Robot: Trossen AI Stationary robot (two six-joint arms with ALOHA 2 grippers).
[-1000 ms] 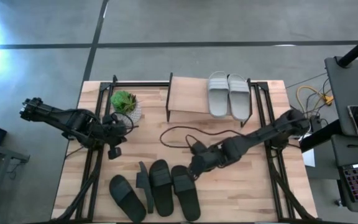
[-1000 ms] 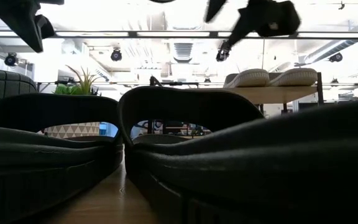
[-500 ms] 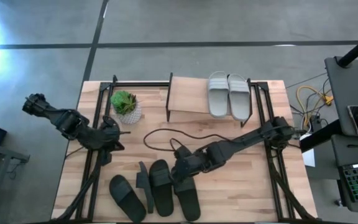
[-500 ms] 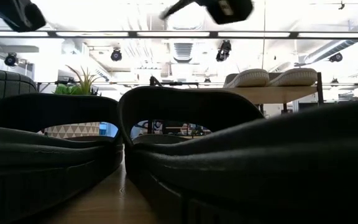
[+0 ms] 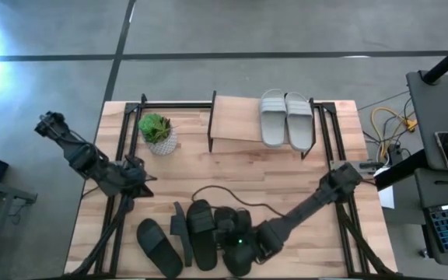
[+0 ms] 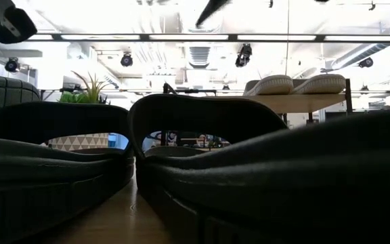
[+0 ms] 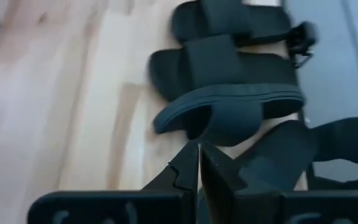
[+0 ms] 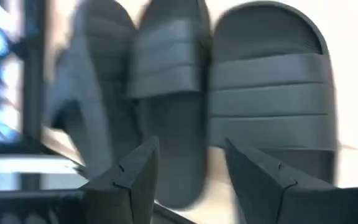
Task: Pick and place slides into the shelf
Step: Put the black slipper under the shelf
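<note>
The right gripper (image 8: 188, 165) hangs low over the near edge of the table (image 5: 286, 179), its two fingers (image 8: 135, 171) spread apart with nothing between them. Directly below and just ahead of it lie the black slides (image 8: 269, 93), side by side and touching; in the high view the arm covers the rightmost one, and one slide (image 5: 180, 232) of the group stands on its edge. Left of the gripper and farther from it, the left gripper (image 7: 199, 165) is pressed fully closed and holds nothing, above the table's left side. Beyond both, at the far edge, the shelf (image 5: 236, 120) carries the two light grey slides (image 5: 286, 117) on the right part of its plank. A small potted plant (image 5: 157, 131) stands just left of the shelf.
</note>
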